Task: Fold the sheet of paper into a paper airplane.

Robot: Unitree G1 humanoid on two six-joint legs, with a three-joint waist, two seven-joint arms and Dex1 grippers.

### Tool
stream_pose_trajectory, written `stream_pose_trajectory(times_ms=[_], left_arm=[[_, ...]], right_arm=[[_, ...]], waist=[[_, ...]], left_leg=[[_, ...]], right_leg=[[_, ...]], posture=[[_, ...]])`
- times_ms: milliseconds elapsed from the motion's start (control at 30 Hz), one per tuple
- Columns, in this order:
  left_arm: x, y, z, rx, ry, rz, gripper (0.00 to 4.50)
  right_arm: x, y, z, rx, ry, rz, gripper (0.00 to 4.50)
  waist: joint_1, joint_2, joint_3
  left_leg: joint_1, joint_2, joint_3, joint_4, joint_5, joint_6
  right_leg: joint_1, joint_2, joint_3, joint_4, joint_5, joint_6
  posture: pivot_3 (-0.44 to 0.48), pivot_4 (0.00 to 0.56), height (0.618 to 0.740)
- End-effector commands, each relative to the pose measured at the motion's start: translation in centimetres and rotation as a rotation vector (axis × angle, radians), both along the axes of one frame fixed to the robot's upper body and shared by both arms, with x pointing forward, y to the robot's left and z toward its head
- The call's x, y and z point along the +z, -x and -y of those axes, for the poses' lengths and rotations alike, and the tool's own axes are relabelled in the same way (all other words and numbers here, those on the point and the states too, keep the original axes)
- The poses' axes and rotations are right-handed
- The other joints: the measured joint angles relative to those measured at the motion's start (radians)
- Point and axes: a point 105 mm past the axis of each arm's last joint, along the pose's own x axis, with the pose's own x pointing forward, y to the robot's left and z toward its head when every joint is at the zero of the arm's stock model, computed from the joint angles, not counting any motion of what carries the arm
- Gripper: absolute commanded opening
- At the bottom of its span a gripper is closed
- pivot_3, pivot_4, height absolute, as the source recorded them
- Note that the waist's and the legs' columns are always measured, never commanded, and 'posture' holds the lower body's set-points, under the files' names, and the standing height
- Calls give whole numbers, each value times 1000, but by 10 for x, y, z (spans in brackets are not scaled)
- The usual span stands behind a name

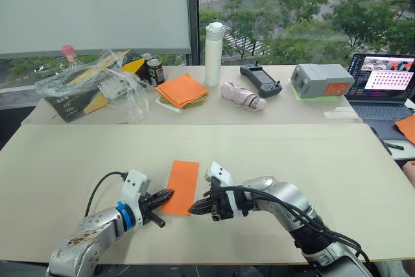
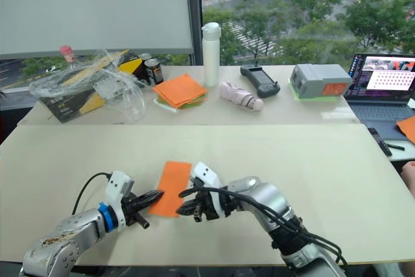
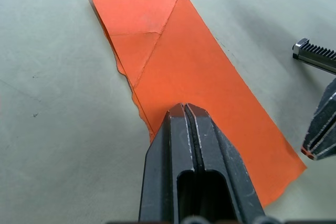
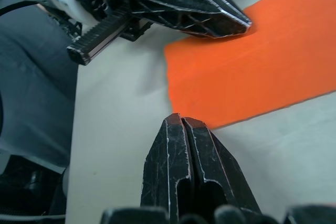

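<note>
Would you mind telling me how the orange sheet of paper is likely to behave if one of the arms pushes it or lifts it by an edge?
The sheet of paper looks thin and flat, so it would probably droop when lifted. It lies on the smooth table, so a push likely slides it. Its corner fold may spring up if released.

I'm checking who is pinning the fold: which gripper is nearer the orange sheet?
Left. The left gripper presses on the sheet of paper; the right gripper sits just off its near edge.

The laptop is cut off at the right edge.
</note>
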Motion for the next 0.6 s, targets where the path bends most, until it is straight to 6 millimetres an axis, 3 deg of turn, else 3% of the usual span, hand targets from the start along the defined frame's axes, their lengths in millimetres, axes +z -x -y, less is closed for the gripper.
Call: stream_pose_trajectory(times_ms=[33,333,600], left_arm=[[3,0,0,-1,-8,14,35],[3,1,-1,6,-8,13,35],[3,0,-1,5,-6,15,35]], right_arm=[[-8,10,-6,46,-2,-54,25],[-25,-7,-3,-25,73,16,25],[-25,-20,6,-67,86,52,25]], waist=[[0,0,0],[-4,-2,-1],[-3,-2,-2]], left_leg=[[0,0,0,0,0,0],[3,1,0,0,0,0],[6,1,0,0,0,0]], right_leg=[[0,0,0,0,0,0],[1,0,0,0,0,0],[4,1,0,1,0,-1]], posture=[[0,150,740],[0,150,740],[0,150,740]])
